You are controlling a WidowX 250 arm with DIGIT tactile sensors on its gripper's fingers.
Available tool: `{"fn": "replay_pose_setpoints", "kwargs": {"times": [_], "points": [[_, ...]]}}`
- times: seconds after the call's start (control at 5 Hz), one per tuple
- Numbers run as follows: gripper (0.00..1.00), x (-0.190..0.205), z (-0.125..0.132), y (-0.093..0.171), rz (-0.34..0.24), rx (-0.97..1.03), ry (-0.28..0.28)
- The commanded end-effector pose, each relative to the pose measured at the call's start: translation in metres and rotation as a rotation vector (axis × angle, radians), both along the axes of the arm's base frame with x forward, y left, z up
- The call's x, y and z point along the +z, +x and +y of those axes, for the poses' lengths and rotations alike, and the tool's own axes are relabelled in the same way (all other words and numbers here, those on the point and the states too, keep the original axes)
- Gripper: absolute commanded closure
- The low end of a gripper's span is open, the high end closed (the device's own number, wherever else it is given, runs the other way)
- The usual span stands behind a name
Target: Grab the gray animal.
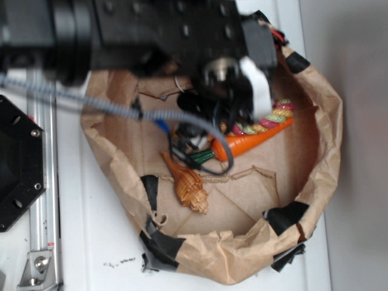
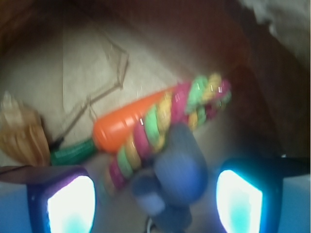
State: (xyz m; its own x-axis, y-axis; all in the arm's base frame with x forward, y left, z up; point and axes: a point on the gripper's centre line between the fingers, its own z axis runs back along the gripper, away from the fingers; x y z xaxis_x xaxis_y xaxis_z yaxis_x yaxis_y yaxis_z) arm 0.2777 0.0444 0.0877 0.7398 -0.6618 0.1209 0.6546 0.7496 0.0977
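The gray animal (image 2: pixel 182 165) shows blurred in the wrist view, a grayish-blue plush lying between my two fingertips. It touches the middle of a multicoloured rope toy (image 2: pixel 160 131). My gripper (image 2: pixel 155 196) is open; the left pad (image 2: pixel 70 206) and right pad (image 2: pixel 239 201) stand well apart on either side of the animal, with gaps to it. In the exterior view the arm (image 1: pixel 182 36) hangs over the paper bag and hides the animal.
An orange carrot (image 1: pixel 254 140) with a green stem lies beside the rope toy (image 1: pixel 276 118). A brown ridged seashell (image 1: pixel 187 183) rests nearer the front. All sit inside a crumpled brown paper bag with raised walls (image 1: pixel 321 157).
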Motion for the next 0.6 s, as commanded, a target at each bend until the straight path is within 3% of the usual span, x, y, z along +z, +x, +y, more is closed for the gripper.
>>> {"fn": "replay_pose_setpoints", "kwargs": {"times": [0.0, 0.2, 0.4], "points": [[0.00, 0.015, 0.026, -0.002, -0.027, 0.037, -0.004], [0.00, -0.010, 0.019, 0.005, 0.005, 0.024, -0.103], [0.00, -0.046, -0.005, 0.010, 0.071, 0.004, -0.101]]}}
